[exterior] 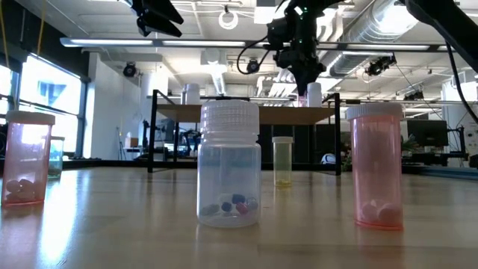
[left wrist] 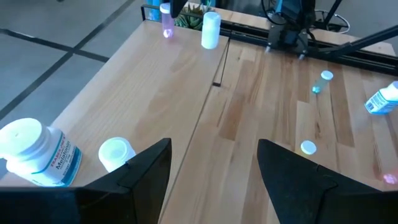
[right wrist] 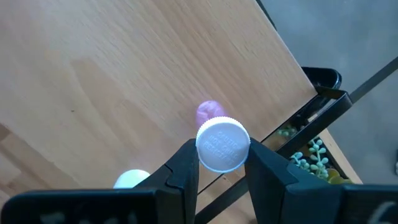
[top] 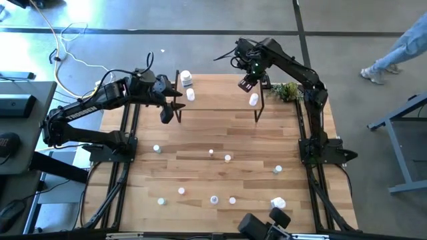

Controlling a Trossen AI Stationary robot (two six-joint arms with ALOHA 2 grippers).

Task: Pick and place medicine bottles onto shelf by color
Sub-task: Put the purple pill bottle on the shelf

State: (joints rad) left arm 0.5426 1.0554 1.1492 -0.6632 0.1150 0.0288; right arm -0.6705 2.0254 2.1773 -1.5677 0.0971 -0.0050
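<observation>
- The bottle with the white cap (right wrist: 222, 145) was held by the right gripper (right wrist: 222, 163), whose two fingers were closed on it just under the cap; the body looked pink below it.
- Its long axis was upright and ran straight down from the gripper toward the shelf (right wrist: 124, 68), so I judge that the coming move was a plain lowering, with no turn needed.
- In the high view this bottle hung over the right part of the shelf (top: 220, 90), near the small green plant (top: 288, 91), and a white bottle (top: 253, 100) stood on the board just beside it.
- The left gripper (left wrist: 214, 165) waited above the left end of the shelf with its fingers wide apart and nothing between them; two white bottles (left wrist: 37, 152) stood just beside it.
- The right arm was clearly the nearer one to the placing spot.
- More bottles (top: 227, 158) were spread on the table (top: 200, 140), well apart from both grippers.
</observation>
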